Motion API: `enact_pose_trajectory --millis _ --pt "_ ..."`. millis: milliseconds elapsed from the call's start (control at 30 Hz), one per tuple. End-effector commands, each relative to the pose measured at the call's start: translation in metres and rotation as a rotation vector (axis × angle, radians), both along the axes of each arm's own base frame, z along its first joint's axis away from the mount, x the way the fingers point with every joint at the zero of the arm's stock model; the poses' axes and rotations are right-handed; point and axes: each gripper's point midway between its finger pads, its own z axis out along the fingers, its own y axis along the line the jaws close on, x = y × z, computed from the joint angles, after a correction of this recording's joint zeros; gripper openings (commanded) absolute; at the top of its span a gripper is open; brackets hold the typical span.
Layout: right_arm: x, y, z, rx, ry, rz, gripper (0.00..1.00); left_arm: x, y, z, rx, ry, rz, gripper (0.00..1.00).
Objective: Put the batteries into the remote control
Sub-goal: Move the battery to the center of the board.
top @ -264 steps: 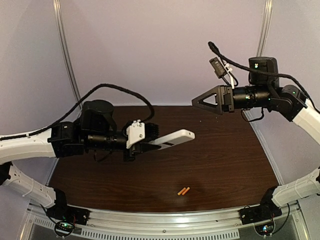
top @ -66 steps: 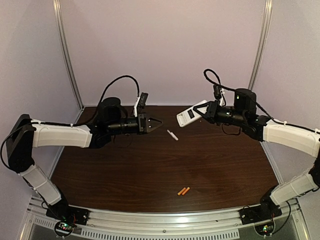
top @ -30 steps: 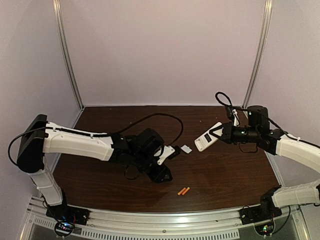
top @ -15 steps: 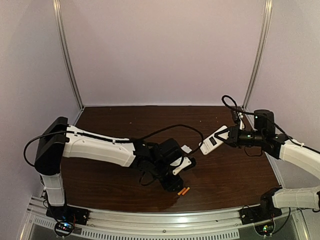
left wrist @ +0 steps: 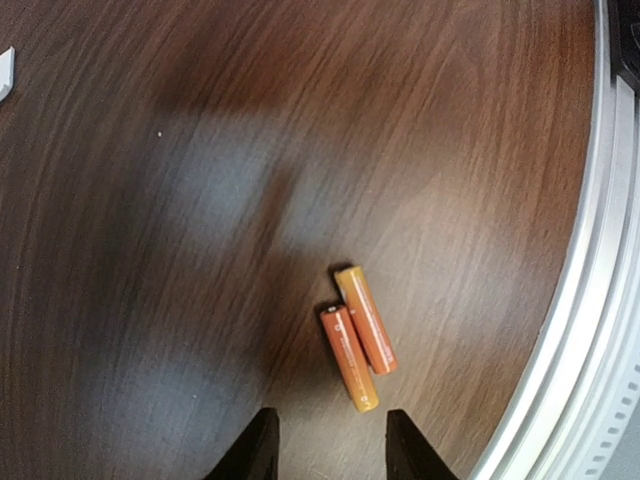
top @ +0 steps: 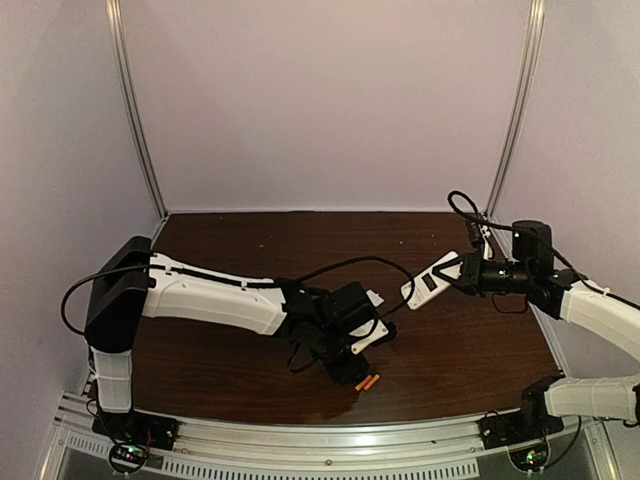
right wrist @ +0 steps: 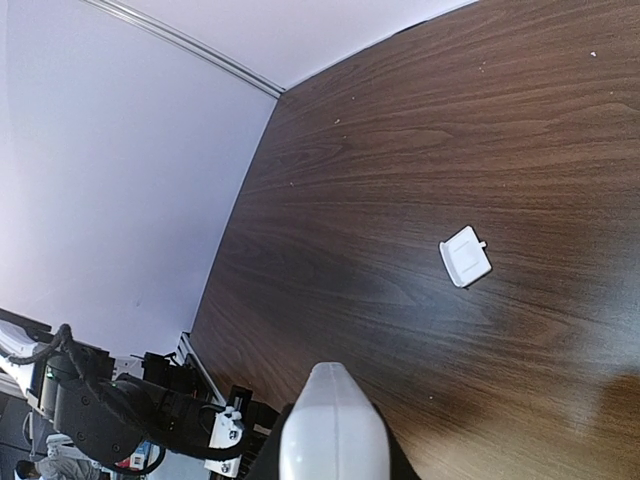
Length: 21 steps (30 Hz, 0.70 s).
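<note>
1. The 2 batteries (top: 368,382) lie loose on the table (top: 240,240) near its front edge. They are side by side and touching, slightly staggered along their length.
2. In the left wrist view the batteries (left wrist: 365,320) sit just ahead of the fingertips. They are close to the metal rail (left wrist: 580,330) that edges the table (left wrist: 150,250).
3. The left gripper (top: 348,368) hangs low over the wood and points down, just beside the batteries.
4. In its own camera the left gripper (left wrist: 330,450) shows 2 fingers (left wrist: 262,450) standing partly apart. Only bare wood lies between them, so they grip nothing, and neither tip touches a battery.
5. The remote (top: 432,282) is up off the table over its right half. It is tilted, with its free end towards the left arm.
6. The right gripper (top: 462,277) has its fingers closed on the remote's other end.
7. In the right wrist view the remote (right wrist: 332,425) appears as a white rounded end rising from the right gripper (right wrist: 335,465) at the bottom edge. The wood lies well below it.
8. A small white square cover (right wrist: 465,256) lies flat and alone on the table, apart from the batteries.
9. In the top view the cover (top: 373,297) shows just beyond the left wrist, between the 2 grippers.
</note>
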Motion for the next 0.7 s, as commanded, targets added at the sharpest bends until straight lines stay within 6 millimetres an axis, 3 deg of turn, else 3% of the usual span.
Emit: enact_pose_trajectory --millis 0,667 --pt "-0.002 -0.002 0.002 0.013 -0.011 0.004 0.00 0.001 -0.004 -0.004 0.018 -0.009 -0.017 0.37" --pt "0.000 -0.005 -0.003 0.015 -0.001 0.000 0.00 -0.002 -0.010 -0.023 0.067 -0.002 -0.048 0.26"
